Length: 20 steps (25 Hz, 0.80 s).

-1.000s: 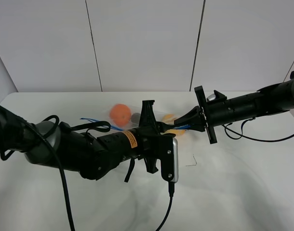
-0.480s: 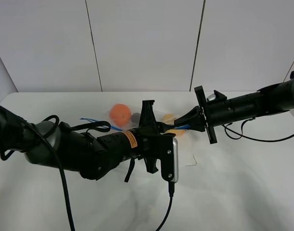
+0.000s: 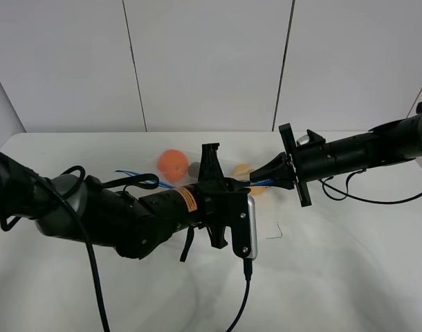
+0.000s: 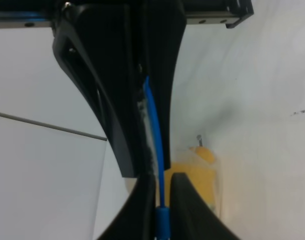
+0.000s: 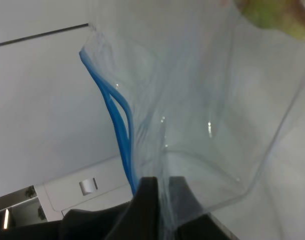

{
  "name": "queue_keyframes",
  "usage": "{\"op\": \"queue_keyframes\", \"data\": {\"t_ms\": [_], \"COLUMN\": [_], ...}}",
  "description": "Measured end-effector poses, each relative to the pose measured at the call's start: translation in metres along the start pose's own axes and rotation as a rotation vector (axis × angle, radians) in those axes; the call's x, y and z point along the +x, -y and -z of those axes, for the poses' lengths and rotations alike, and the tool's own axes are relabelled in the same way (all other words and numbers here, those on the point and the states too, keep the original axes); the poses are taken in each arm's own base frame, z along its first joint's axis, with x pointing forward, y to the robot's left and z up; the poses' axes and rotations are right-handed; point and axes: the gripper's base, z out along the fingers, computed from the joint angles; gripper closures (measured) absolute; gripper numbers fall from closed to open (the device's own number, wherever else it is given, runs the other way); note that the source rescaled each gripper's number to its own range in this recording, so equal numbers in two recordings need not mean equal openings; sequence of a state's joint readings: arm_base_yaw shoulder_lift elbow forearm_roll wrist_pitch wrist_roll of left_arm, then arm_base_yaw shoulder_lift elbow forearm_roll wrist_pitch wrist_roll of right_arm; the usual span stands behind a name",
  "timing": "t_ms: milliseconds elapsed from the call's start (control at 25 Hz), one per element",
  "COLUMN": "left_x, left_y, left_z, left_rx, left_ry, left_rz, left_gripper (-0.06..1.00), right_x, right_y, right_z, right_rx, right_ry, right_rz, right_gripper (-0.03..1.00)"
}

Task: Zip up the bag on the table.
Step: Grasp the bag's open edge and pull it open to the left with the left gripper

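The clear bag [image 3: 197, 173] lies on the white table [image 3: 335, 270], between my two grippers. An orange fruit [image 3: 173, 163] and a yellow fruit [image 3: 242, 169] show through it. Its blue zipper strip [image 3: 136, 173] runs along the edge. My left gripper [image 3: 236, 184] is shut on the zipper strip [image 4: 153, 125] in the left wrist view, fingertips [image 4: 142, 200] pinching it just before the right gripper. My right gripper [image 3: 257, 182] is shut on the bag's end; in the right wrist view [image 5: 163, 192] the clear plastic [image 5: 207, 100] and blue strip [image 5: 117, 115] rise from its fingers.
The white panelled wall [image 3: 211, 62] stands behind the table. A black cable [image 3: 242, 304] hangs from the left wrist over the front of the table. Another cable [image 3: 363, 197] trails from the right arm. A small dark mark [image 3: 274, 235] is on the tabletop.
My left wrist has shifted very slightly up and to the left along the zipper. The right arm and the bag hold still.
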<state>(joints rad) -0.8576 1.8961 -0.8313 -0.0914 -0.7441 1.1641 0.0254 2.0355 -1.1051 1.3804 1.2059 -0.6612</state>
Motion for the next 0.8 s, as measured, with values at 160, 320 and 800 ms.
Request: {"op": "queue_keyframes", "data": {"t_ms": [160, 320, 800], "left_x": [0.0, 0.003, 0.057], "left_y": [0.0, -0.002, -0.027], "left_z": [0.0, 0.0, 0.002], "left_rx": [-0.001, -0.018, -0.075], "left_ry": [-0.002, -0.029, -0.201], "left_rz": [0.001, -0.018, -0.095], "left_gripper": [0.94, 0.94, 0.94], "right_x": [0.0, -0.001, -0.003], "right_y": [0.0, 0.0, -0.002], "right_z": [0.0, 0.0, 0.0], "right_rx": [0.0, -0.004, -0.022], "right_ry": [0.0, 0.007, 0.031], "right_rz": [0.0, -0.003, -0.013], "right_gripper": [0.97, 0.97, 0.97]}}
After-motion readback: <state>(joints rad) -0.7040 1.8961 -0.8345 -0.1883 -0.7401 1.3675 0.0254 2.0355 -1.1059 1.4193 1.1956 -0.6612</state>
